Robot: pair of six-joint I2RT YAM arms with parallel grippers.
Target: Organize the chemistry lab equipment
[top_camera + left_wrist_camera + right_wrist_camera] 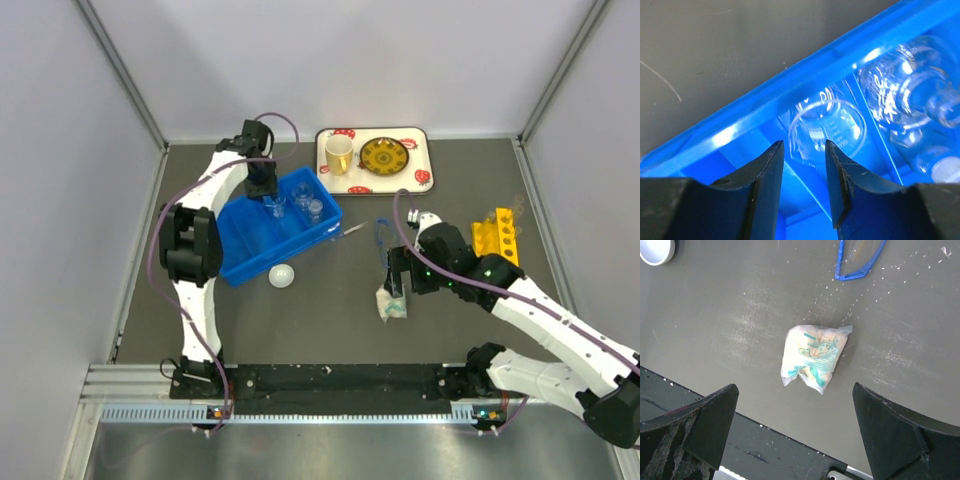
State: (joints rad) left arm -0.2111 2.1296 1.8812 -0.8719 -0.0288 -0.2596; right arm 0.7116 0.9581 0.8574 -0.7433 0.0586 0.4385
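Note:
A blue bin [250, 245] holds a clear glass beaker [275, 207] and flasks [304, 196]. My left gripper [264, 190] hangs over the bin's far side, open and empty. In the left wrist view the left gripper [804, 150] is just short of the beaker [835, 127], with a flask [905, 92] to its right. My right gripper [397, 274] is open wide and empty above a small plastic bag [391, 305]. The right wrist view shows the right gripper [794, 390] near the bag [815, 357]. Blue safety glasses [857, 260] lie beyond it.
A yellow test tube rack [497, 236] stands at the right. A white tray [420, 150] with a yellow cup [339, 154] and a plate [384, 156] sits at the back. A white round piece [282, 276] lies before the bin. A thin clear tool [355, 230] lies beside the bin.

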